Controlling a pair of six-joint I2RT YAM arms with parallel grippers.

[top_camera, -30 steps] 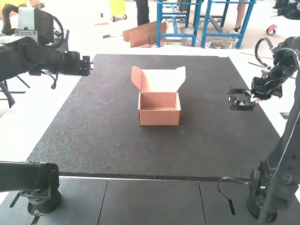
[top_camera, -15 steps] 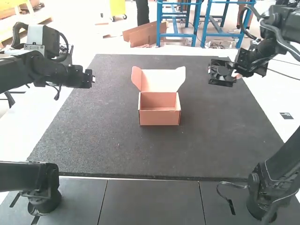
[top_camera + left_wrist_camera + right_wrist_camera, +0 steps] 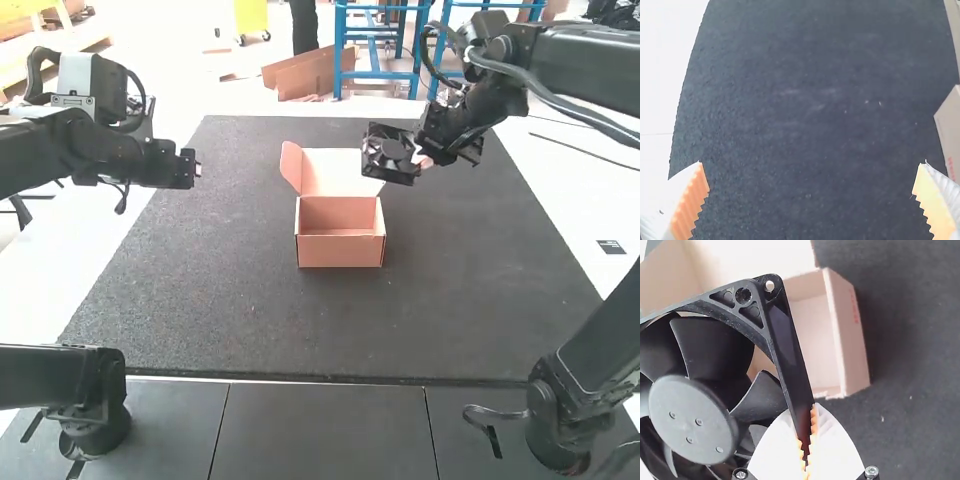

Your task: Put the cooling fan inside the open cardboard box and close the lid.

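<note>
The open cardboard box [image 3: 340,232] stands mid-mat, its lid [image 3: 340,170] raised at the back. A black cooling fan [image 3: 390,155] hangs in the air just above the box's back right corner, with my right gripper [image 3: 428,152] shut on its frame edge. In the right wrist view the fan [image 3: 715,390] is close up, its frame pinched between the orange pads [image 3: 807,440], with the box [image 3: 840,340] below it. My left gripper [image 3: 190,166] hovers over the mat's left side, open, its orange-padded fingers [image 3: 687,200] wide apart over bare mat; the box's edge [image 3: 947,130] shows beside it.
The black mat [image 3: 200,290] covers the white table. The right arm [image 3: 560,50] stretches in from the right above the mat's far side. Open mat lies in front of and on both sides of the box.
My right gripper has carried the fan up off the mat's right edge and leftward, to just above the box's back right. The left arm has barely moved.
</note>
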